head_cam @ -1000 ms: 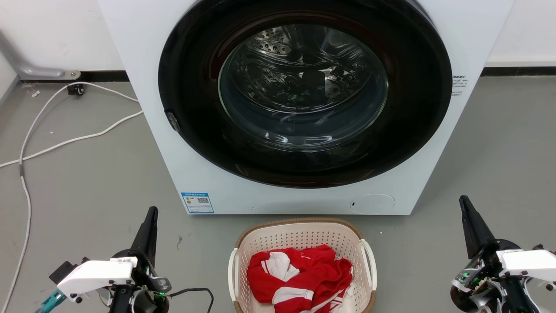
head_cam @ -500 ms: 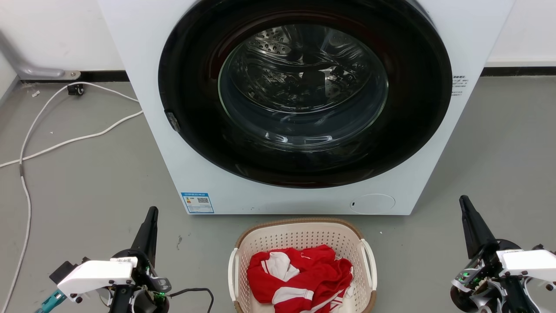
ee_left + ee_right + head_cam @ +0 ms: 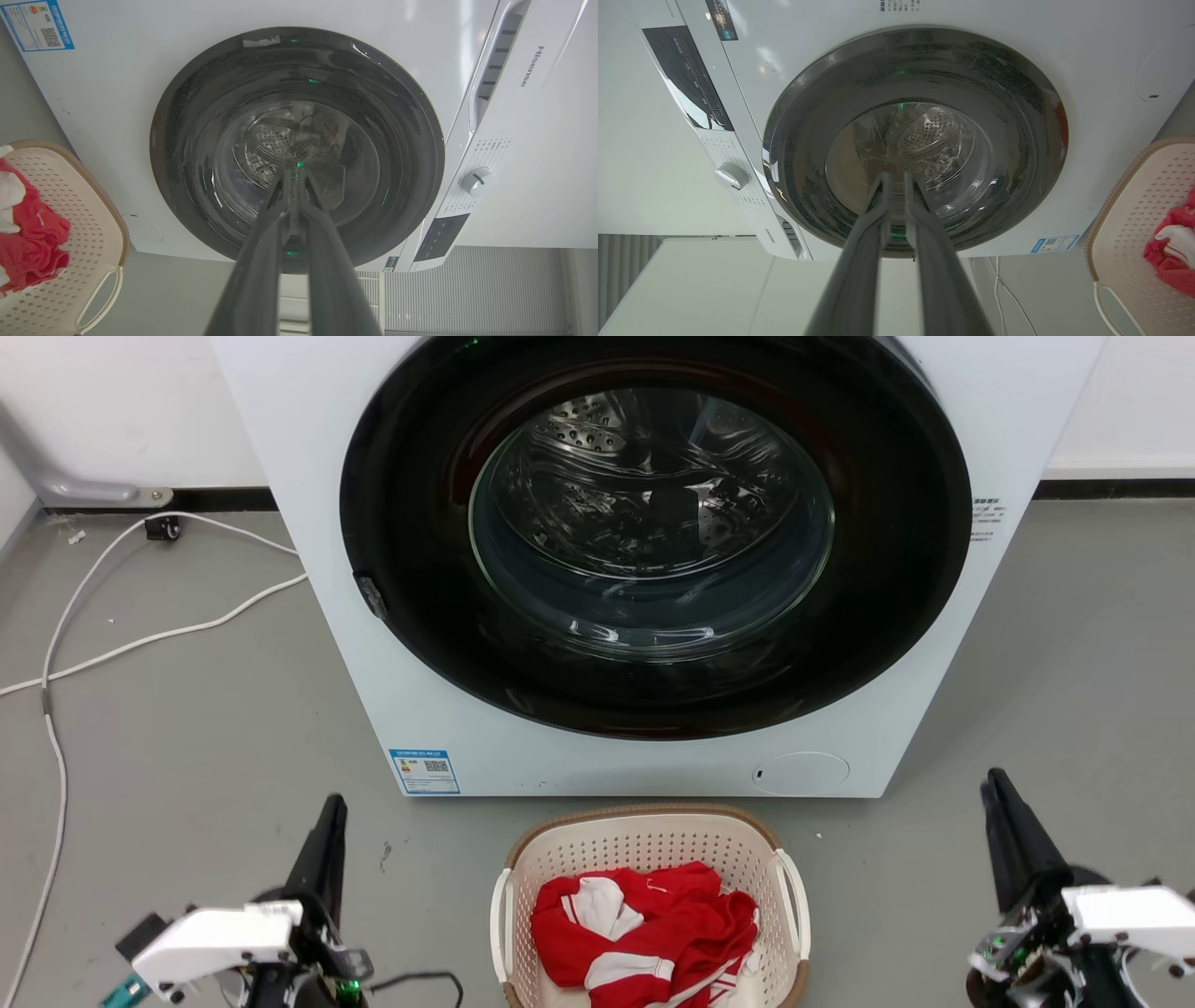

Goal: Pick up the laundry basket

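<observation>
The laundry basket (image 3: 644,814), cream perforated plastic with a brown rim, sits on the floor just in front of the washing machine and holds red and white clothes (image 3: 653,933). A white handle (image 3: 795,915) sits on each side. My left gripper (image 3: 332,803) stands well to the basket's left, fingers pointing up and slightly apart, holding nothing. My right gripper (image 3: 992,782) stands well to the basket's right, its fingers a narrow gap apart and empty. The left wrist view catches the basket (image 3: 70,233) at its left edge, and the right wrist view catches the basket (image 3: 1139,219) at its right edge.
A white front-loading washing machine (image 3: 373,663) with a shut dark round door (image 3: 653,532) rises right behind the basket. White cables (image 3: 140,639) trail over the grey floor at the left. Bare floor lies on both sides of the basket.
Both grippers have sunk slightly lower in the head view. Both grippers' fingertips have parted a little. The basket and machine have not moved.
</observation>
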